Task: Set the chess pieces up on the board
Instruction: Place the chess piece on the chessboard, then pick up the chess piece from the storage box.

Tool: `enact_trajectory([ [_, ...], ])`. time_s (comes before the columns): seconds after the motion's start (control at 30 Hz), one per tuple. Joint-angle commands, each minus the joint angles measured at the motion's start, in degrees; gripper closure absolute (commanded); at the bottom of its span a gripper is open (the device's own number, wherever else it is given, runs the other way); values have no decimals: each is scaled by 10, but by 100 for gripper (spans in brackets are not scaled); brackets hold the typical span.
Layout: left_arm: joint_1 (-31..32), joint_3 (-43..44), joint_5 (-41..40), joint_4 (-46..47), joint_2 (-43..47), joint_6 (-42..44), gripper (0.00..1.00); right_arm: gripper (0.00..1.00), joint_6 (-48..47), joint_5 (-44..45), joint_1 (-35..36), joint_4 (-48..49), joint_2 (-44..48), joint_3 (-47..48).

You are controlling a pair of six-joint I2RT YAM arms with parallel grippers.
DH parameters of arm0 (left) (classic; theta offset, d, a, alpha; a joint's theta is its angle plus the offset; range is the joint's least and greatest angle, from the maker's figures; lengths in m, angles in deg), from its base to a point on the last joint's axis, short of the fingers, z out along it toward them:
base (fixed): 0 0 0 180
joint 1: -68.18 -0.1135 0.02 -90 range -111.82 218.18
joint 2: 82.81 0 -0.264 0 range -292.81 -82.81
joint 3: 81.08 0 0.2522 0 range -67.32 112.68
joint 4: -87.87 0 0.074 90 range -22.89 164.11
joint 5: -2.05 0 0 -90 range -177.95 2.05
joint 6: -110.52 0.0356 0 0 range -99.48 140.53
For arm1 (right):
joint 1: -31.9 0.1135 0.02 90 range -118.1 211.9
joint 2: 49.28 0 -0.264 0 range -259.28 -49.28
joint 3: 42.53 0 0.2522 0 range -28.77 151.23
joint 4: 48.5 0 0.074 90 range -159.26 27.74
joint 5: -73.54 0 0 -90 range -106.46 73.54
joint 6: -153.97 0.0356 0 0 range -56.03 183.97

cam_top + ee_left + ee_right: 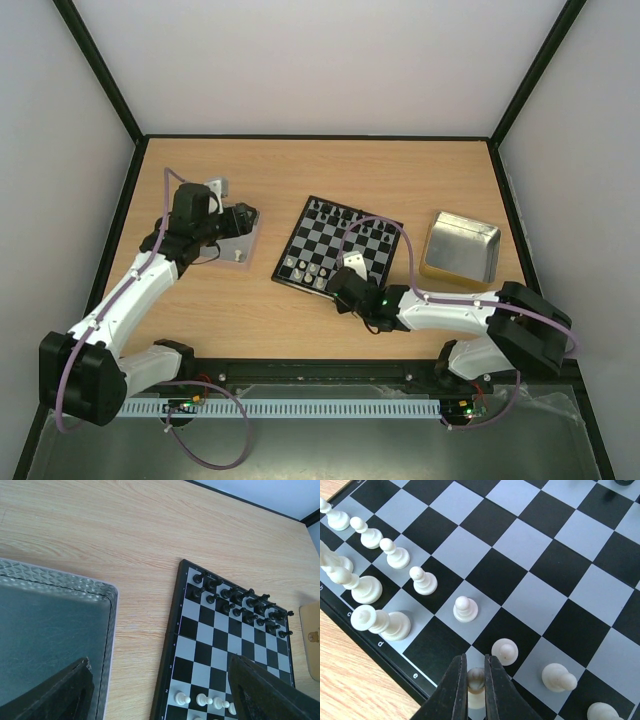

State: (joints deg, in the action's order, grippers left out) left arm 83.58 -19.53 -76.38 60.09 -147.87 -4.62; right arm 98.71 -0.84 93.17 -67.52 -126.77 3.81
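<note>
Right wrist view gives me what the others cannot: my right pincer [475,666] is clenched on a small cream piece [476,680]. Its two dark fingers [454,692] press on either side of it at the near edge of the board [520,545], just right of the letter e printed on the border. Whether that piece stands on its square or hangs just above it, I cannot tell. A line of cream pawns [423,581] runs away from the pincer to the far left, with the closest one just beyond my fingertips to the right. Taller cream pieces [367,589] stand left of the pincer on the edge row. Top external view shows that pincer only as a dark lump over the board's near edge, yet it shows both metal trays. The left tray [250,238] lies under my left pincer [243,218], and the right tray [462,245] sits well to the right of my right pincer, its shiny floor mirroring brown. Left wrist view shows my left pincer released, fingers spread wide, with the tray's scratched floor below and to its left. It also shows the black pieces [240,605] in two rows at the board's far end, right of that pincer. Everything rests on a pale wood table [400,170] between pale walls [300,60] and black frame posts [100,70].
</note>
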Motion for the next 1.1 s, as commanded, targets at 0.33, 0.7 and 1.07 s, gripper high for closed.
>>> enact_trajectory([
  [0.33, -3, -7, 4, 5, -1, 0, 24, 75, 6, 26, 6, -17, 17, 9],
  [0.7, -5, 9, -2, -26, -11, -22, 24, 56, 59, 75, -1, -127, 119, 105],
  [1.07, -6, 16, -43, -119, -24, 2, 27, 51, 128, 11, -69, -192, 117, 169],
])
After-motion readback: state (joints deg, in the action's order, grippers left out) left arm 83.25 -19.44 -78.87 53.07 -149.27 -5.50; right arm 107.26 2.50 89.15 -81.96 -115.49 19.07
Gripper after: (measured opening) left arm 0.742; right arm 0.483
